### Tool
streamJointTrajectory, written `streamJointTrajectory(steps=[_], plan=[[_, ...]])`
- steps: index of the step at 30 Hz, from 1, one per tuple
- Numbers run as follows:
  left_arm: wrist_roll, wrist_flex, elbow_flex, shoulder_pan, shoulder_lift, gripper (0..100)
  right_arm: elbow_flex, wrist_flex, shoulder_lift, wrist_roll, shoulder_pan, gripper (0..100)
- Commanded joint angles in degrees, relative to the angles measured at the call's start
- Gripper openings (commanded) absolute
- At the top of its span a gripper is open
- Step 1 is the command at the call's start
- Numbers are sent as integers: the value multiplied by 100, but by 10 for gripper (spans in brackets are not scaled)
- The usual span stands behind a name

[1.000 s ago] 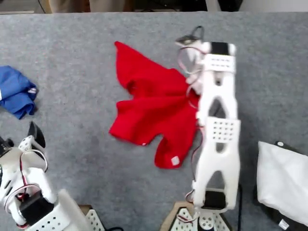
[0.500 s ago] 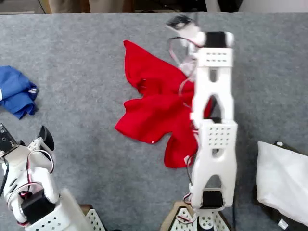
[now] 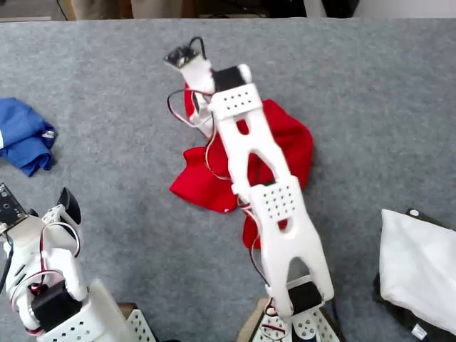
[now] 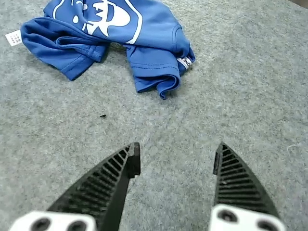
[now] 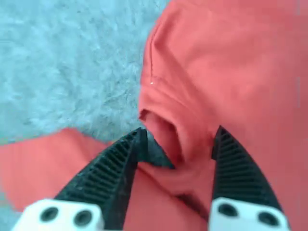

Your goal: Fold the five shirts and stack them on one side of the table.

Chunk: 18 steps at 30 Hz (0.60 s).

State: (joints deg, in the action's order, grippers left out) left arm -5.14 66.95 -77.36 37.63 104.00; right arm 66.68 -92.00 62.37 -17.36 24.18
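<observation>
While the right gripper (image 5: 179,137) stands open astride a raised fold of the red shirt (image 3: 288,142), I judge the sound procedure to be this: I seat both fingers around the fold, close fully, then pull low and slow so no layer slips. The red shirt lies bunched mid-tabletop (image 3: 107,85) beneath the right arm, its far-left edge at the gripper. My left gripper (image 4: 176,151) is open at near left, with the blue shirt (image 4: 120,29) beyond it.

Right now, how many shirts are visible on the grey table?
3: a crumpled blue shirt at the left edge, a red shirt mid-table, a white shirt at the right edge. Dark fabric under the white one may be another.
</observation>
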Motion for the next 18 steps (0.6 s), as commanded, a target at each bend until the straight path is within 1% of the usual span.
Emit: streamJointTrajectory(steps=[1,3,7,9,11,14,18], plan=[[-35,9,0,9,31,247,48,114,180,70,40,220],[-26,9,-9,9,31,247,48,97,198,70,31,185],[-18,0,-105,9,31,247,426,-114,57,70,31,1],[-26,0,-193,9,31,247,848,-422,-84,70,57,20],[-18,0,-246,9,31,247,1402,-686,-224,26,75,4],[-18,0,-237,9,31,247,2062,-1037,-488,18,189,6],[-9,0,-211,9,31,247,2088,-1037,-1165,53,505,5]])
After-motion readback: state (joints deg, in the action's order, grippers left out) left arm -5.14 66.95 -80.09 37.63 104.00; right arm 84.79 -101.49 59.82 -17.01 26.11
